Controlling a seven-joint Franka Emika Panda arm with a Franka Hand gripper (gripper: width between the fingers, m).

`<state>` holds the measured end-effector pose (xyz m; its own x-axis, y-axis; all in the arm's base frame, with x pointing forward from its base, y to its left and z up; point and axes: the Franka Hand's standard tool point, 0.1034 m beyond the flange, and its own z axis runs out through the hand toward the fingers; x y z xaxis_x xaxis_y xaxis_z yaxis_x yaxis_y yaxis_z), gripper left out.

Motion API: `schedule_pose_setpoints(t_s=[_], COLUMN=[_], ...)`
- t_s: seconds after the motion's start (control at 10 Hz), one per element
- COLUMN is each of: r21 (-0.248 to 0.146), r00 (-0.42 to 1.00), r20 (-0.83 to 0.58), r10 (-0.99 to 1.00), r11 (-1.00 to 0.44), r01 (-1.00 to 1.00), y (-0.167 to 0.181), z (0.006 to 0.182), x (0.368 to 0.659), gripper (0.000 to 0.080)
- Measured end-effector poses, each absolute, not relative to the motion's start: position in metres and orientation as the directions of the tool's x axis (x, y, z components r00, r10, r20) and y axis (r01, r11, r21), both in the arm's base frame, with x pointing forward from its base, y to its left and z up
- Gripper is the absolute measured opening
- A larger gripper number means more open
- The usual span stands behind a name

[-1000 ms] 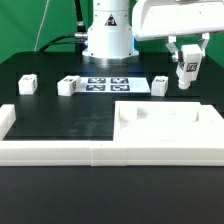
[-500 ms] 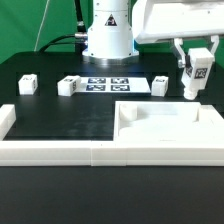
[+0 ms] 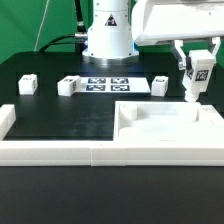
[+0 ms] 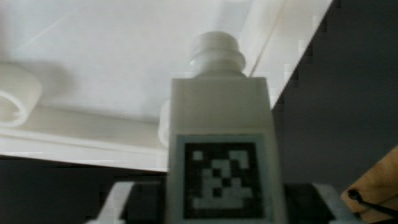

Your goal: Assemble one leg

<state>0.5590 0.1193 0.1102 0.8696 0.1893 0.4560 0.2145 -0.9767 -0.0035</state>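
- Exterior view: the metal two-finger gripper (image 3: 197,70) is clamped on the leg (image 3: 193,85), a small white plastic block-like post. The post hangs tilted at the exterior view's right.
- The leg's black-and-white square tag (image 3: 199,73) faces this camera between the fingers.
- The leg's lower end is over the far right corner of the large flat white plastic slab (image 3: 170,128). Whether it touches the slab cannot be told from here.
- On the black table (image 3: 60,115) lie three loose small white blocks: a far-left block (image 3: 27,84), a middle block (image 3: 68,86) and a right-hand block (image 3: 159,85).
- The thin white marker board (image 3: 108,83) lies between the middle and right-hand blocks, in front of the arm's white base (image 3: 108,38).
- A long white rail (image 3: 50,150) runs along the near edge.
- Wrist view: this view also shows the leg (image 4: 221,115) ending in a stepped round peg (image 4: 215,48), which points at the slab (image 4: 107,50).
- It also shows a raised round socket on the slab, and the leg's tag (image 4: 222,178) close up.
- The loose blocks, marker board and rail are out of this view.
- The tags carry only black-and-white block patterns; no words or numbers can be read.
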Motion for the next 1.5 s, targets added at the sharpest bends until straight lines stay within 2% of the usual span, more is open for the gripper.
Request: schedule_pose_setpoints(t_s=[0.1,0.2,0.3,0.4,0.8,1.2,1.5], r21=[0.007,0.037,0.022,0.023,0.017,0.017,0.021], r00=[0.851,0.791,0.830,0.819,0.812,0.818,0.808], r20=[0.490,0.582,0.523,0.540,0.555,0.547,0.560], r10=[0.192,0.190,0.193,0.192,0.180,0.180,0.182], r11=[-0.976,-0.977,-0.977,-0.977,-0.979,-0.979,-0.978], r01=[0.217,0.208,0.214,0.214,0.205,0.205,0.205], y=[0.118,0.111,0.113,0.113,0.116,0.116,0.118], z=[0.115,0.117,0.104,0.112,0.105,0.091,0.086], x=[0.564,0.576,0.580,0.597,0.631,0.633,0.632], gripper=[0.0291,0.0291,0.0291,0.0291,0.0291,0.0291,0.0291])
